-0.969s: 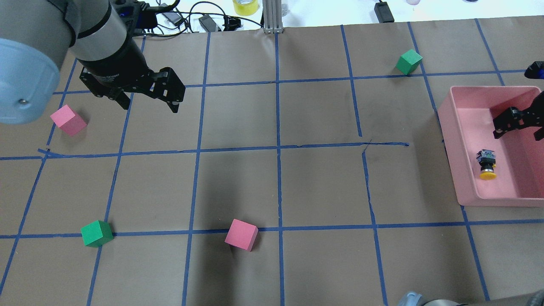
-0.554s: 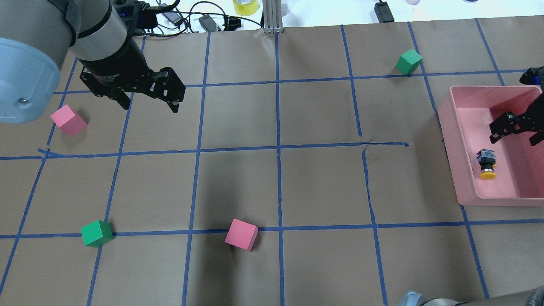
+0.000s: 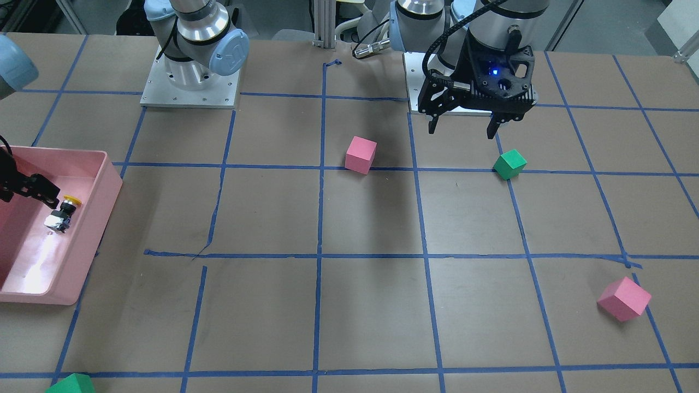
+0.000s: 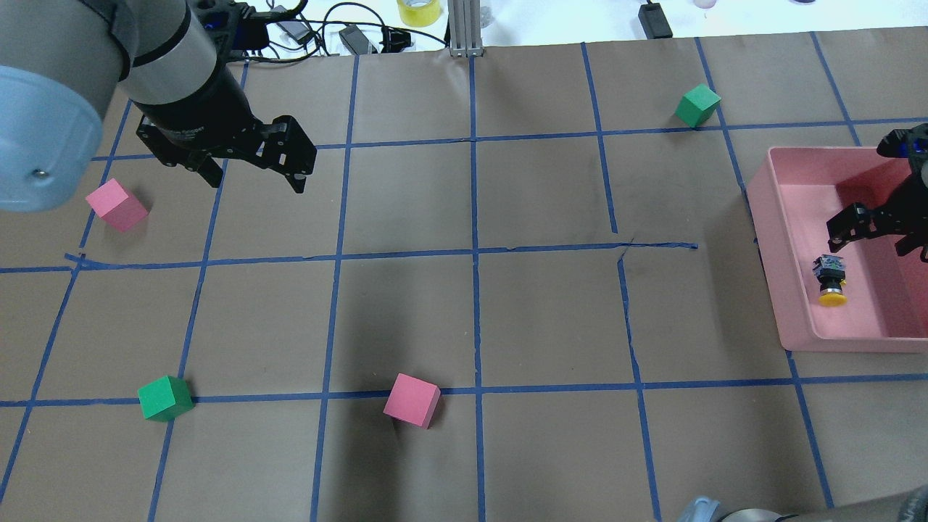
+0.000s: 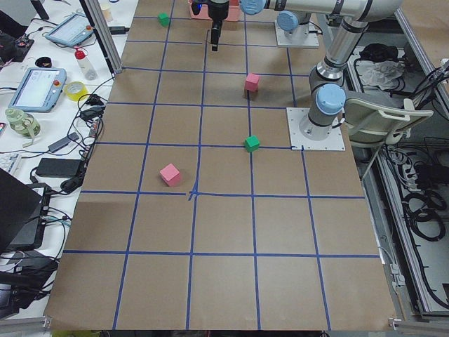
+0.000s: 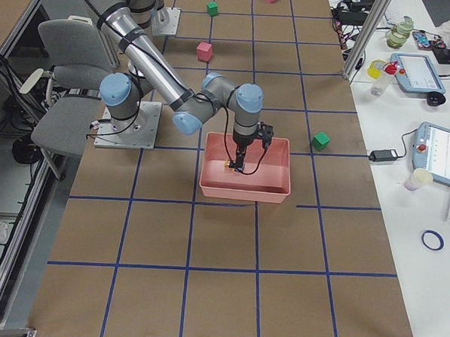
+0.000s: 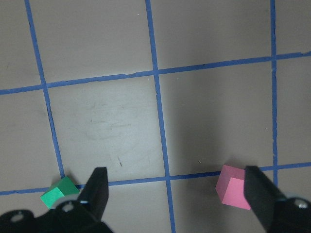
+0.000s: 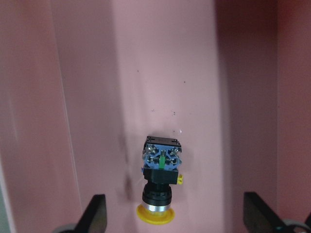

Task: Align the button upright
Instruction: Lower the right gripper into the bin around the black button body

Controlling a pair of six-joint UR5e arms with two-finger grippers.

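The button (image 4: 830,279) lies on its side inside the pink bin (image 4: 767,239), near the bin's left wall, with its yellow cap toward the robot. It also shows in the front view (image 3: 61,214) and in the right wrist view (image 8: 160,184). My right gripper (image 4: 870,243) is open and empty, hanging over the bin just beyond the button's base. Its fingers (image 8: 96,213) stand to either side of the button, apart from it. My left gripper (image 4: 257,177) is open and empty above the table at the far left.
Two pink cubes (image 4: 116,205) (image 4: 412,400) and two green cubes (image 4: 165,398) (image 4: 697,105) lie scattered on the brown taped table. Cables and adapters (image 4: 341,32) lie along the far edge. The bin's walls (image 3: 82,240) rise around the button.
My right gripper has lowered over the bin, closer to the button, still open. The left arm and the button have not moved.
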